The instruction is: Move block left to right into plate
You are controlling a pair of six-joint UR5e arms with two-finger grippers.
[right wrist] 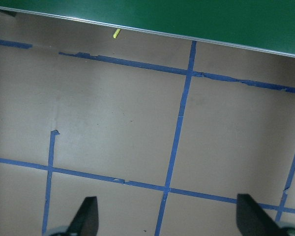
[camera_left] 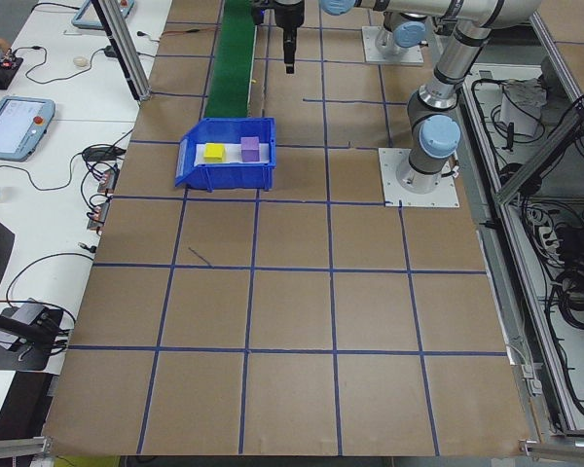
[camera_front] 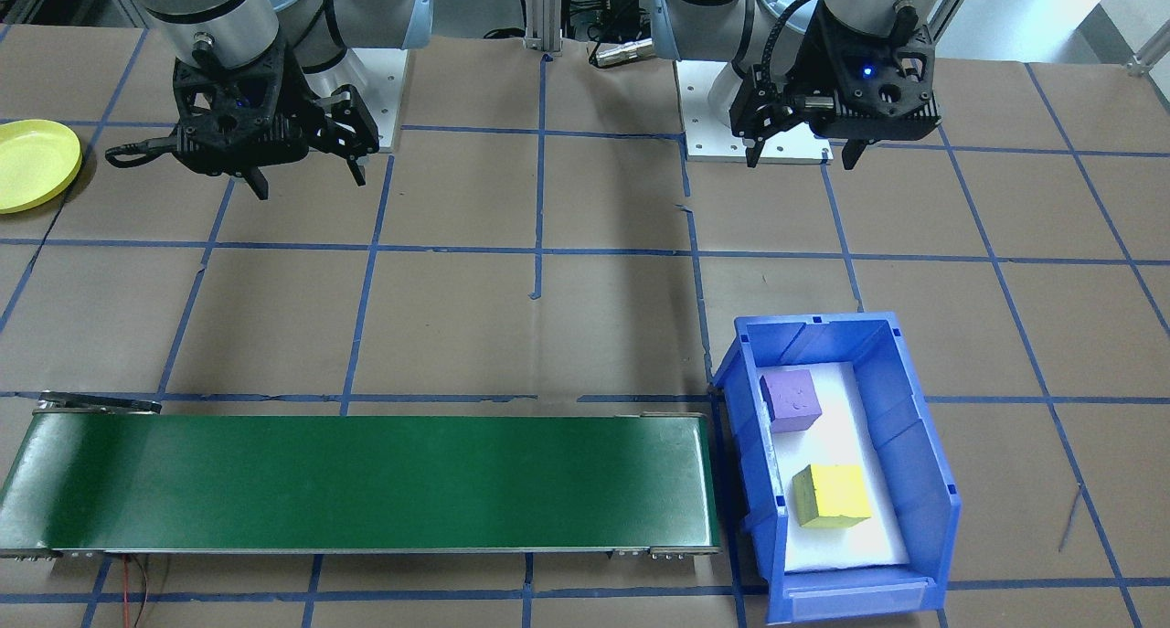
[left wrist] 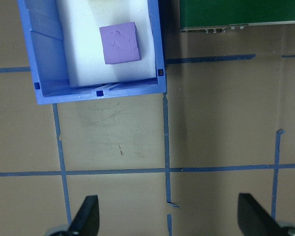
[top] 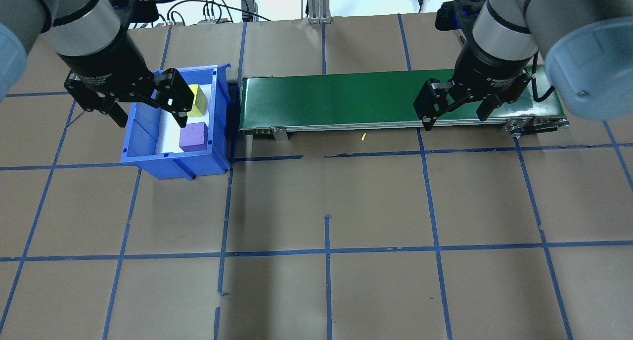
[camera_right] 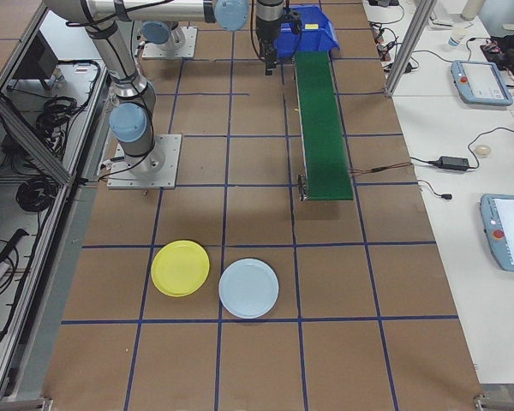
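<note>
Both arms raised, nothing held.
Green conveyor (top: pixel 395 100) at 12 o'clock, blue bin (top: pixel 173 127) at 10 holding purple block (top: pixel 193 136) and yellow block (top: pixel 199 100); yellow plate (camera_front: pixel 32 164) sits far right (robot's side); left gripper (top: pixel 146 105) and right gripper (top: pixel 457 112) spread apart.

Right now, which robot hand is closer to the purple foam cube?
The left hand: it hangs above bare table, short of the blue bin with the purple foam cube. The right hand is far off, by the green belt.

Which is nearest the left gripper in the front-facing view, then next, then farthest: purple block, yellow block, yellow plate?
1. Purple block, in the blue bin's end nearer the left gripper.
2. Yellow block, at the bin's far end.
3. Yellow plate, far across the table.
</note>
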